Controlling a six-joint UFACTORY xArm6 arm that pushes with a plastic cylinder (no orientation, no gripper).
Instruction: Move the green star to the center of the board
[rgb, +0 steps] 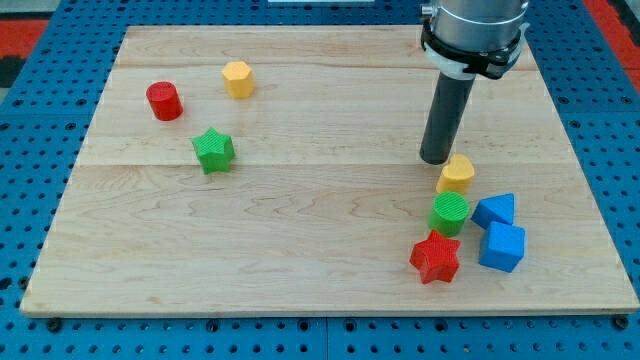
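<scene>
The main risk is the crowd at my tip (434, 160); it stands on the board (300, 250) towards the right edge, just beside a yellow block (456, 173) that lies at its lower right, so close that I cannot tell whether they touch; a careless start could nudge that block into the green cylinder (450, 213), the red star (436, 258) and the two blue blocks (496, 210) (501, 246) packed below it, scattering them towards the bottom right corner. A second risk lies at the far end: the green star (213, 150) sits well apart, in the left half, nearer the top edge than the bottom; a red cylinder (164, 101) and a yellow hexagonal block (238, 78) stand above it towards the top left corner; I judge that circling to its left side could clip the red one, and an off-centre push could spin the star aside. There are no jaws to open or close; the arm ends in a bare rod, holding nothing.
</scene>
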